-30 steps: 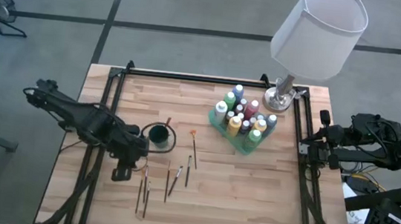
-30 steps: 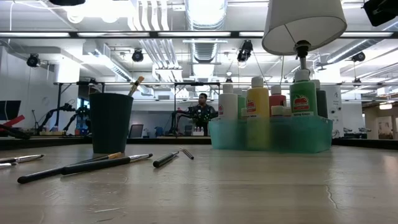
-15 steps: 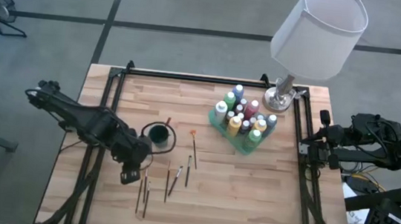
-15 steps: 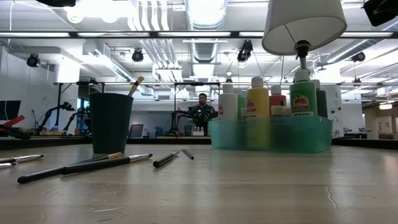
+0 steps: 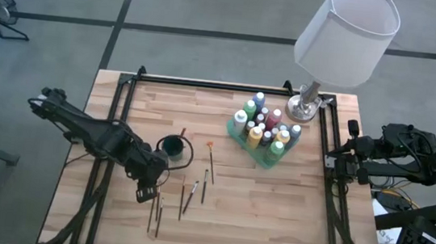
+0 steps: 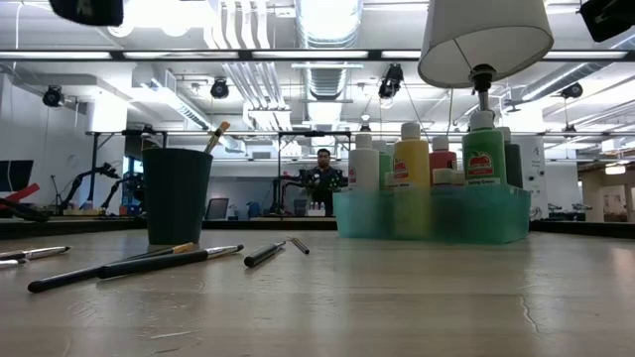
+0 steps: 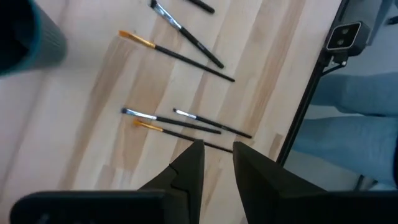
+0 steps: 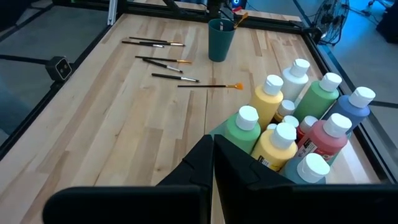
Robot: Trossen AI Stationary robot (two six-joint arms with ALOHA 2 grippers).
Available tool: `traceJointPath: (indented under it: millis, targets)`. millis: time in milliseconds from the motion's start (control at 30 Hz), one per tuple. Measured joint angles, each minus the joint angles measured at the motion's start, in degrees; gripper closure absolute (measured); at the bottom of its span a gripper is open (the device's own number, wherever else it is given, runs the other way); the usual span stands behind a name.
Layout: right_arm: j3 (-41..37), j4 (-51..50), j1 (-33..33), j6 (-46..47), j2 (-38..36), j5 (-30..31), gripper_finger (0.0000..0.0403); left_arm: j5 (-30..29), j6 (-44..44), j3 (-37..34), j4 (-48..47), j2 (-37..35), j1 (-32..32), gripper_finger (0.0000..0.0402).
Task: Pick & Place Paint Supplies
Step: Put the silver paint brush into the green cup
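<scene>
The left gripper (image 5: 145, 193) is seen above the near-left part of the wooden table (image 5: 274, 209), over a cluster of thin brushes (image 5: 156, 210) that lie flat on the wood. In the left wrist view its two dark fingers (image 7: 189, 169) are kept a little apart, with a narrow gap between them, and nothing is pinched; the tips are held well above the nearest brushes (image 7: 186, 123). More brushes (image 5: 194, 191) are laid nearby, and one with an orange tip (image 5: 210, 160) is found closer to the middle of the table. A small dark green cup (image 5: 171, 147) stands upright near the left arm, and one brush handle is seen sticking out of it in the low view. The paint bottles (image 5: 264, 127) with white caps are packed upright in a translucent green tray (image 5: 237, 137), well apart from the brushes, near a lamp (image 5: 347, 34). The right gripper (image 5: 334, 161) is parked at the right edge of the table, its fingers (image 8: 202, 163) pressed together on nothing.
</scene>
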Motion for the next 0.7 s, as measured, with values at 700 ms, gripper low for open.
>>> traceJointPath:
  millis: [700]
  targets:
    - [0.0, 0.0, 0.0, 0.2, 0.0, 0.0, 0.0394, 8.6, -2.4, -9.1, 3.4, -1.3, 0.0, 0.0317]
